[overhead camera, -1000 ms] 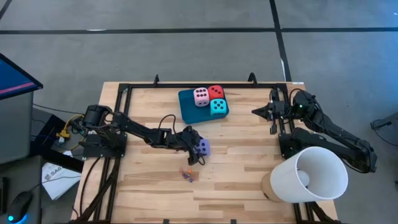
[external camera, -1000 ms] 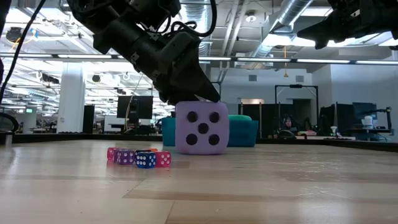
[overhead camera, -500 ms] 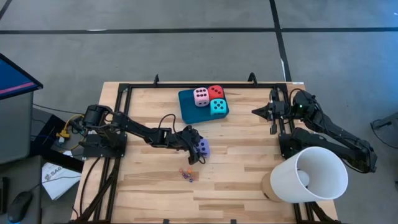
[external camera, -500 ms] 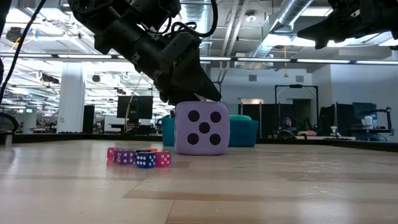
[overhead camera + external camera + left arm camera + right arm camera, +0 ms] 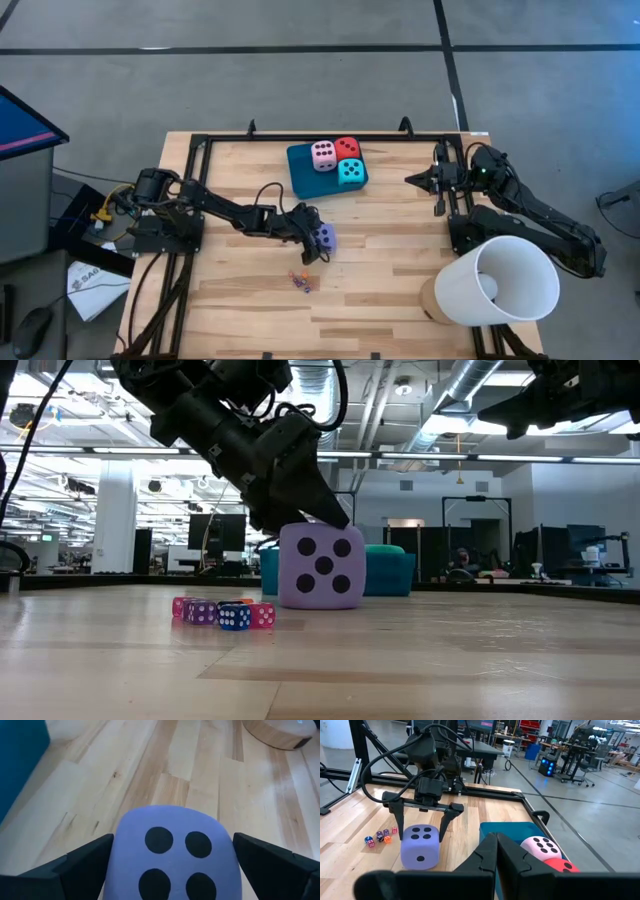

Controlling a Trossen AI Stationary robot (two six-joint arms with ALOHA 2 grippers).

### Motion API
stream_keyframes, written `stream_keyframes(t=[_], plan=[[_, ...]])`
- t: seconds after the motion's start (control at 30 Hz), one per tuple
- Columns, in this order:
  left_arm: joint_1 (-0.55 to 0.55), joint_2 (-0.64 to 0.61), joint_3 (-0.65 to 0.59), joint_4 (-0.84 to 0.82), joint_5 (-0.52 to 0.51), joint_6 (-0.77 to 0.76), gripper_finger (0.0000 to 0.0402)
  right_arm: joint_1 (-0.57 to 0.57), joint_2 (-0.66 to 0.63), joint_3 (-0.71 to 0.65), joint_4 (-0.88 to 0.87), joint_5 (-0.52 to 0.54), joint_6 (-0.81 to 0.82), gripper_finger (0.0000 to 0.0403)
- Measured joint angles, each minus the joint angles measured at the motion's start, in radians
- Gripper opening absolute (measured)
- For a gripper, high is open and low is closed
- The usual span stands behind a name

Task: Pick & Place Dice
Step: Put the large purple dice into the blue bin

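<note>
The left gripper (image 5: 422, 815) is down over the purple die (image 5: 420, 846), its fingers spread wide and standing one on each side of the cube without pressing it, as the left wrist view shows dark fingers (image 5: 75, 865) flanking the rounded purple face. The die sits on the bare bench (image 5: 380, 280) near its middle, just beside a cluster of small dice (image 5: 222, 613), and well apart from the teal tray (image 5: 305, 170) at the far edge, where the pink die (image 5: 323, 155), red die (image 5: 347, 147) and turquoise die (image 5: 350, 172) already sit together. So the step in hand looks like the grasp of the last cube. The next move calls for the fingers to close squarely on opposite faces, low enough not to squeeze the soft cube out, then a lift and carry to the free part of the tray. The right gripper (image 5: 412, 180) waits raised at the far right of the bench, fingers together and holding nothing
</note>
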Motion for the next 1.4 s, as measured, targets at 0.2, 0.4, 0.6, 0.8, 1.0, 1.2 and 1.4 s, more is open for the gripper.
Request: stream_keyframes(t=[0.2, 0.4, 0.6, 0.8, 1.0, 1.2, 1.4], plan=[[0.000, -0.015, -0.003, -0.014, 0.025, 0.001, 0.0398, 0.000, 0.000, 0.000, -0.004, 0.000, 0.000, 0.0000], [0.004, -0.078, -0.005, -0.056, 0.027, 0.019, 0.0398, 0.000, 0.000, 0.000, -0.008, 0.000, 0.000, 0.0000], [0.004, -0.146, -0.003, -0.090, 0.017, 0.023, 0.0398, 0.000, 0.000, 0.000, -0.013, 0.000, 0.000, 0.0000], [-0.028, -0.142, -0.003, -0.134, -0.090, 0.024, 0.0398, 0.000, 0.000, 0.000, -0.012, 0.000, 0.000, 0.0000], [-0.079, -0.139, -0.003, -0.135, -0.183, 0.022, 0.0398, 0.000, 0.000, 0.000, -0.011, 0.000, 0.000, 0.0000], [-0.090, -0.128, -0.003, -0.136, -0.206, 0.000, 0.0398, 0.000, 0.000, 0.000, -0.010, 0.000, 0.000, 0.0000], [-0.080, -0.069, -0.003, -0.099, -0.211, -0.003, 0.0398, 0.000, 0.000, 0.000, -0.010, 0.000, 0.000, 0.0000]])
